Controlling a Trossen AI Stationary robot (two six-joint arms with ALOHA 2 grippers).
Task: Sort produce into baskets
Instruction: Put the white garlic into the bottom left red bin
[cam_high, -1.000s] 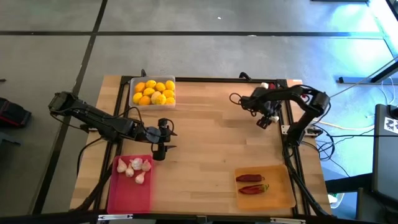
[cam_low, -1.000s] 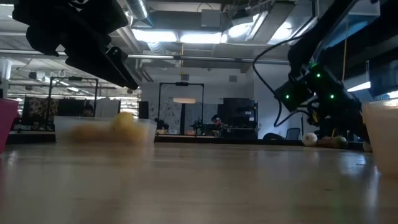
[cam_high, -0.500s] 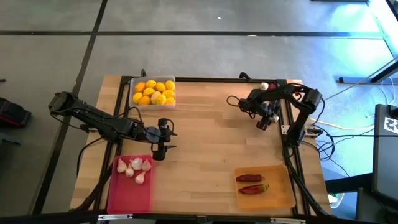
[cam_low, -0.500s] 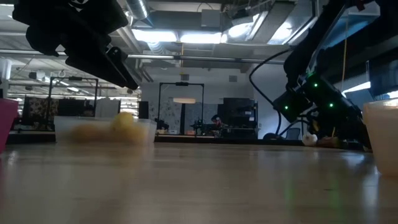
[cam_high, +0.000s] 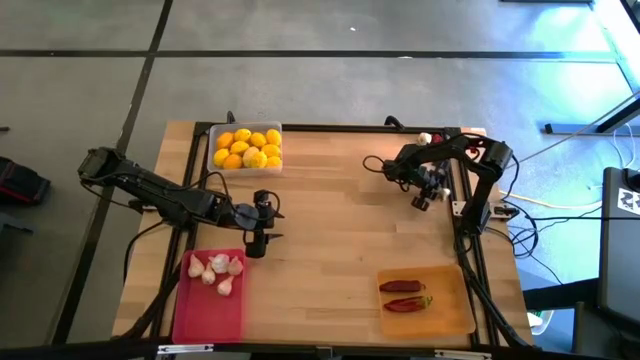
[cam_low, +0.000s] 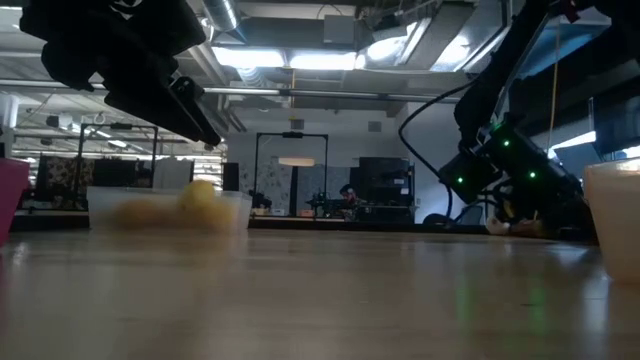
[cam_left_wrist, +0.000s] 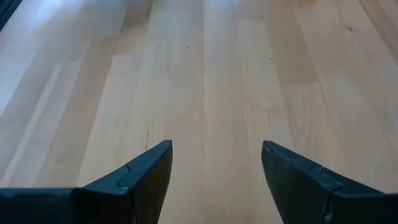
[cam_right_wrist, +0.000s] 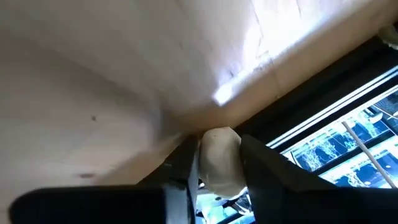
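Sorting looks nearly done — lemons (cam_high: 246, 147) fill the clear basket (cam_high: 214, 132), garlic bulbs (cam_high: 217, 271) lie in the pink basket (cam_high: 208, 318), chilies (cam_high: 405, 295) in the orange basket (cam_high: 455, 312). The right pincer (cam_right_wrist: 214, 163) grips a garlic bulb (cam_right_wrist: 219, 158) at the table's (cam_high: 330, 230) far right edge; the left pincer (cam_left_wrist: 214, 163) hovers open and empty.

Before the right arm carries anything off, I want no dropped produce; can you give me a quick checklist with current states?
1. Right end effector closed around the garlic bulb: ok, a finger on each side.
2. Bulb lifted off the table: cannot tell.
3. Pink-red tray has room beside its garlic: ok, front half bare.
4. Left end effector out of the way: not ok, it hangs open just behind that tray.
5. Lemons in the clear tray, chilies in the orange tray: ok.
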